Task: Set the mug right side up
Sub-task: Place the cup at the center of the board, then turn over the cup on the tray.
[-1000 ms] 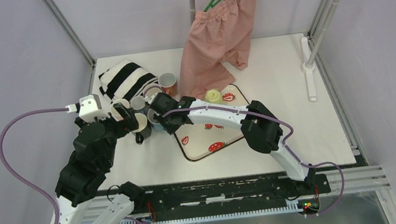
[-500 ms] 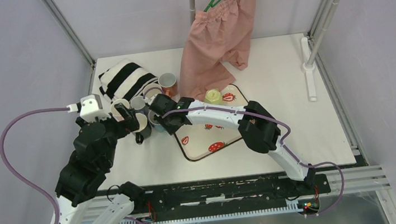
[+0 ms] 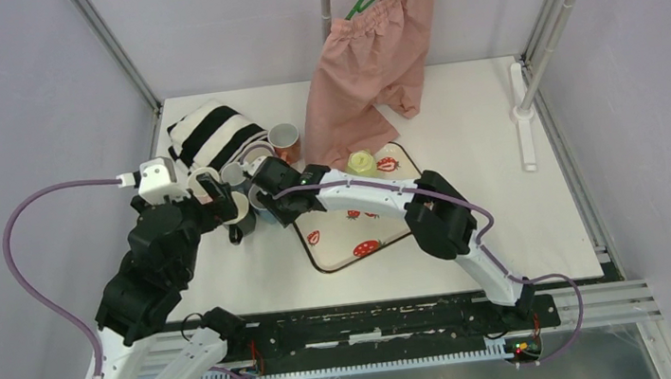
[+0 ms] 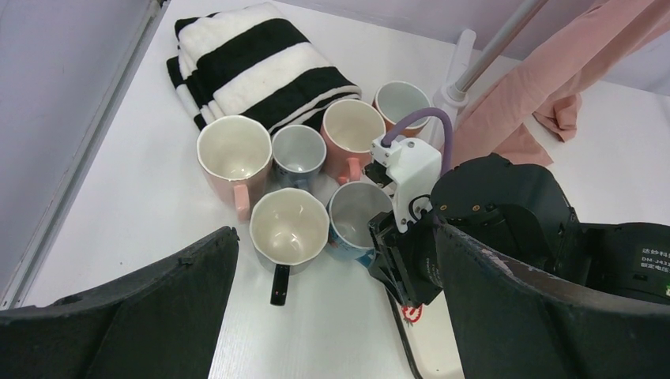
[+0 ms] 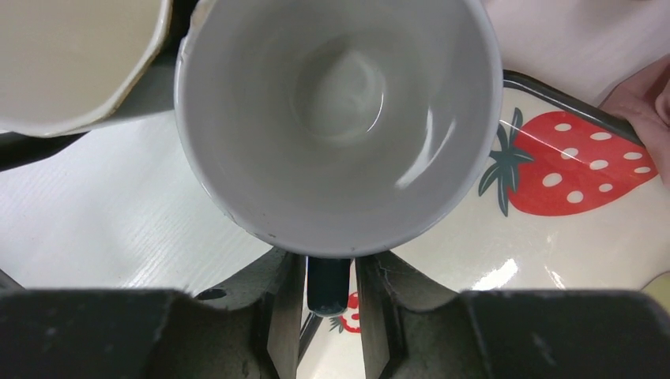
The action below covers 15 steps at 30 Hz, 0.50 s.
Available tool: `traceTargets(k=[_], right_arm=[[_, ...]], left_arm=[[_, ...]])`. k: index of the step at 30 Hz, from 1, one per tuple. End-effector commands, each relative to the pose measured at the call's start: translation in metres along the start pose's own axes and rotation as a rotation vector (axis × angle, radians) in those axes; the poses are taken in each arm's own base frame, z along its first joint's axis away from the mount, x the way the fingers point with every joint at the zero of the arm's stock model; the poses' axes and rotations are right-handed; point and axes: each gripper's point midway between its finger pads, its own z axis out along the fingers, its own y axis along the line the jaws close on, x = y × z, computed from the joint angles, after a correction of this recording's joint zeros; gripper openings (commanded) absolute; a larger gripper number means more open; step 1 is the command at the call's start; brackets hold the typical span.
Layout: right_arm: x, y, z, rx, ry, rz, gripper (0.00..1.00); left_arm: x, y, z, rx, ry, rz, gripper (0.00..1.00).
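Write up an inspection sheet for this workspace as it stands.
Surface: white table, no spills seen.
Job's things: grey mug upright, mouth up.
Clutter: five other mugs, all upright; striped towel; strawberry tray; pink shorts on a hanger.
Grippers: left gripper open above the mugs, holding nothing; right gripper astride the grey mug's handle, grip unclear.
Cables: purple cable on each arm, the left one looping wide.
Surroundings: metal frame posts, plain walls.
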Motion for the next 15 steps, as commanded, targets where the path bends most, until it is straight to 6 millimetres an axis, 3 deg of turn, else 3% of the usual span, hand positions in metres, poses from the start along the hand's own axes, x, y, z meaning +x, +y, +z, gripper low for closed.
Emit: traceTargets(k=[1, 10, 15], right_arm=[[-0.032, 0.003, -0.035, -0.012, -0.113, -0.002, 0.36], [-0.057, 0.004, -0.092, -0.064, -0.271, -0.017, 0.46], [-0.059, -0.014, -0.122, -0.01, -0.342, -0.003, 0.47]], left_arm=[[-0.005, -0.003, 0.002, 0.007, -0.006, 0.019, 1.0], [-0.003, -0.006, 0.005, 0.011, 0.004, 0.011, 1.0], [0.0, -0.011, 0.009, 0.019, 0.021, 0.012, 1.0]])
